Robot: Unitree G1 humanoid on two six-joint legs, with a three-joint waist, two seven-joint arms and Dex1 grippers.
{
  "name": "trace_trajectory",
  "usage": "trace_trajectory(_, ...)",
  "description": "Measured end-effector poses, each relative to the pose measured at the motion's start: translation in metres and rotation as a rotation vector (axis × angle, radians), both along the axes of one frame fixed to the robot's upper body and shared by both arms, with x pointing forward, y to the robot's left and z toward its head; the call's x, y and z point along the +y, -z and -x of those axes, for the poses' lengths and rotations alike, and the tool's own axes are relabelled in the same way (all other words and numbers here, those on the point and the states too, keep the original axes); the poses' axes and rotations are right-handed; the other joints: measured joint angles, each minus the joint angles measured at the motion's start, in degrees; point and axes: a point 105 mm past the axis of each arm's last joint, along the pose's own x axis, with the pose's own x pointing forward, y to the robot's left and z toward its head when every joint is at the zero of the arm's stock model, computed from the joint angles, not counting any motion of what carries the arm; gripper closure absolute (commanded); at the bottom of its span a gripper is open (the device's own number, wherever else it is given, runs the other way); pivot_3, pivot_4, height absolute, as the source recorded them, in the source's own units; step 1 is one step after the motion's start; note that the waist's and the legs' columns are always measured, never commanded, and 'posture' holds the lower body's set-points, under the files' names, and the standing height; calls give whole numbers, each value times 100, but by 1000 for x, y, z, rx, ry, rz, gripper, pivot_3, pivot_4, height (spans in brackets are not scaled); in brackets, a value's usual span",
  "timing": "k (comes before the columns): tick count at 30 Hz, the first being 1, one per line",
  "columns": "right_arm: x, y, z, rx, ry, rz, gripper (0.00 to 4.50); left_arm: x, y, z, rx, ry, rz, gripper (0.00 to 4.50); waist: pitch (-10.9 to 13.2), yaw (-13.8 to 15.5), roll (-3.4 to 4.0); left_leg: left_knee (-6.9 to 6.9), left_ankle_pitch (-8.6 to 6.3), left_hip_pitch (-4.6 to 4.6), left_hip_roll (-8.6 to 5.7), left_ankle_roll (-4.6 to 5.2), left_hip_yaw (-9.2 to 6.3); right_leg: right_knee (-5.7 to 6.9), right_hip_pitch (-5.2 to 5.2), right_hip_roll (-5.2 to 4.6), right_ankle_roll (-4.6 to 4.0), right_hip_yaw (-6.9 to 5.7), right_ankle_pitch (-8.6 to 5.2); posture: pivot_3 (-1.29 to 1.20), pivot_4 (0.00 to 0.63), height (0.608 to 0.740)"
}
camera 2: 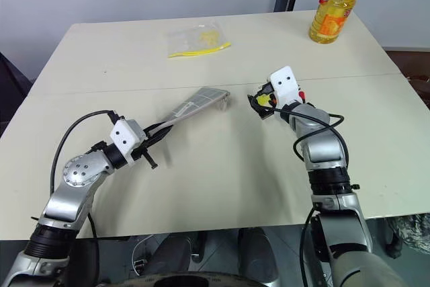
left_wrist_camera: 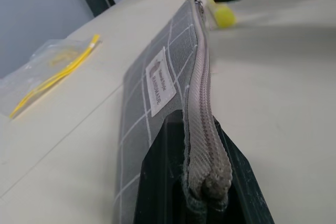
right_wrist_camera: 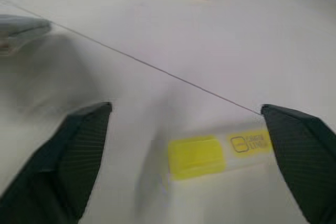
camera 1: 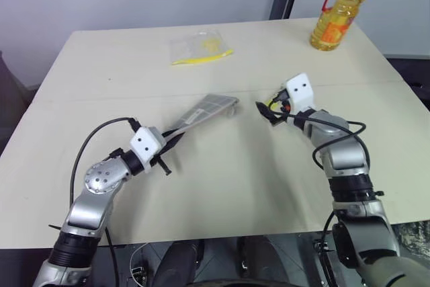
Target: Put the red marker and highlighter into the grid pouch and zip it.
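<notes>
From the head camera, the grid pouch (camera 1: 201,112) is seen clamped at one end by the left gripper (camera 1: 163,144) and held off the table (camera 1: 222,186); the right gripper (camera 1: 267,109) hangs spread just beyond the pouch's far end. An oil bottle (camera 1: 338,10) and a clear plastic bag (camera 1: 198,48) lie well beyond both.

In the left wrist view, the zipper (left_wrist_camera: 202,77) is seen closed, so it is judged that it must be opened first.

In the right wrist view, the highlighter (right_wrist_camera: 220,150) lies beyond and below the spread jaws, ungripped; reaching down to it before a centred close is advised.

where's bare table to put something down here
Bare table runs wide along the near edge between the two arms, and at the far left beyond the clear bag. It is crowded mid-table, around the grid pouch, right gripper and highlighter.
</notes>
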Motion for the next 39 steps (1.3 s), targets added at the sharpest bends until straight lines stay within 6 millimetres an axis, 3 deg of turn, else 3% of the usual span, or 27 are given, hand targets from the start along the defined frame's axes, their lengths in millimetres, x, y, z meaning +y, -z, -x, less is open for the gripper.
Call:
trace_trajectory(4,6,-17,17,-33,-105,-33,27,4,-5,-4,15,-18,48,4500,0,8,-1,7,0,1,0,0,0,0,6,0,0,0,0,0,150,740)
trace_trajectory(7,15,-17,29,-21,-161,-37,27,3,-6,-4,28,-11,67,4500,-1,-2,-3,7,0,2,3,0,-1,0,6,0,-1,0,-1,0,150,740)
trace_trajectory(15,46,-4,18,21,-139,-144,27,-3,-15,0,27,40,91,4500,-1,1,-3,7,0,1,5,-1,1,0,3,2,-6,1,2,0,150,740)
trace_trajectory(19,49,-1,11,33,-107,-167,1239,-5,-16,2,32,50,92,4500,-1,14,-3,7,0,1,4,-1,1,-2,4,1,-6,1,2,0,150,740)
trace_trajectory(25,54,0,13,46,-122,-165,4371,-5,-16,3,33,41,95,4500,-1,6,-3,7,0,1,4,-1,1,-1,2,2,-6,1,2,0,150,740)
trace_trajectory(32,68,0,26,33,-212,-55,4449,-13,-14,-2,22,-1,116,4500,-1,13,-3,7,0,0,4,-1,1,-2,2,2,-6,0,2,0,150,740)
trace_trajectory(39,99,6,60,9,-434,147,4449,-43,-10,-23,33,-48,126,4500,-1,19,-6,13,0,1,3,-1,0,-2,8,2,-4,-2,2,0,150,740)
